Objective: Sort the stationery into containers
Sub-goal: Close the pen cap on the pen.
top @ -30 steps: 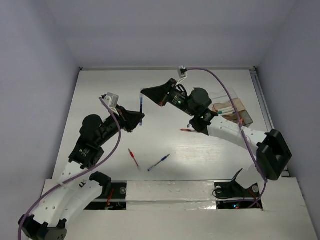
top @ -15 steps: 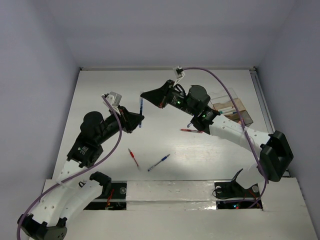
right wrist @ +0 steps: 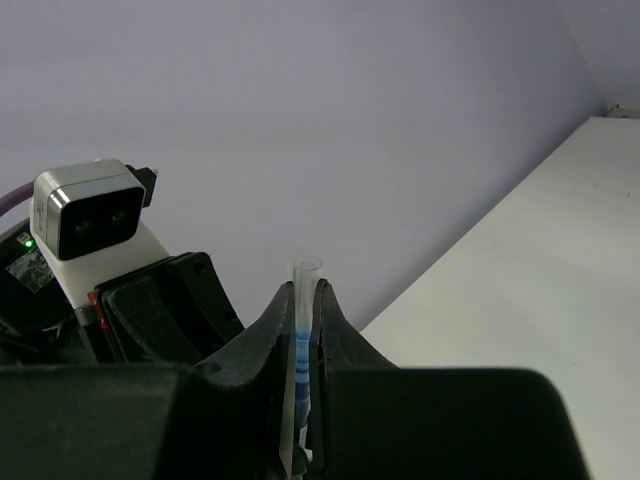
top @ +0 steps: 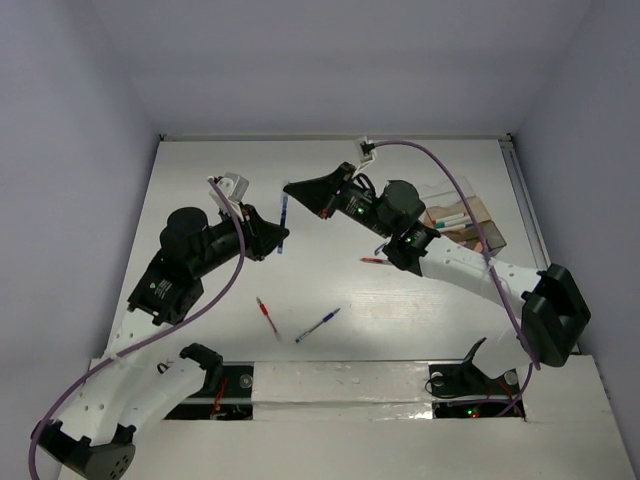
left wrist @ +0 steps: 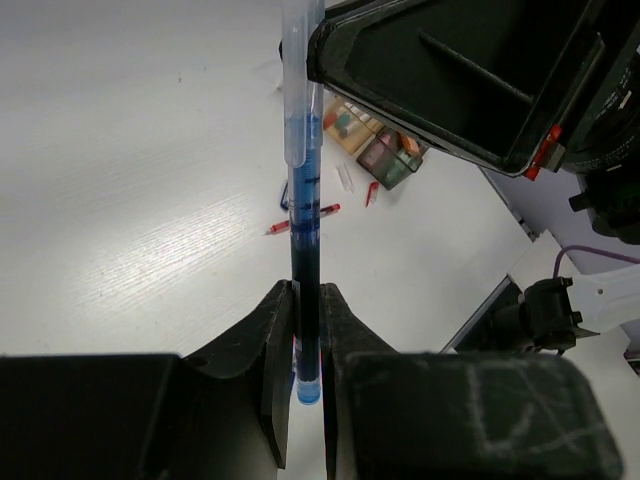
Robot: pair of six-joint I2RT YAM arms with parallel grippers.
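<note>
The left gripper [left wrist: 304,292] has its jaws nearly together, pinching the blue-inked lower end of a thin, clear-barrelled blue pen [left wrist: 303,190]. In the left wrist view the pen rises straight out from between the two black fingers. The right gripper [right wrist: 303,290] is likewise drawn in tight, on the transparent end of that same pen, whose open tip pokes out just past its fingertips [right wrist: 285,300]. The clear-barrelled blue pen is thus gripped at both ends at once, held off the tabletop between the two arms.

From above, the pen sits left of centre over the white table [top: 200,180]. The left gripper reaches in from the lower left and the right gripper from the upper right.

Four more pens lie loose on the table. A short red pen [top: 266,315] and a loose blue pen [top: 318,325] lie near each other toward the near edge. A second red pen [top: 380,260] and a partly hidden blue one lie just beside the right arm's forearm.

Well apart from the grip, at the right side of the table, stands the small clear plastic organiser box with divided compartments and a brownish bottom [top: 488,228]. White-bodied pens [top: 450,218] lie across it; which compartment they occupy cannot be told. The right arm partly covers the box's near-left corner.
</note>
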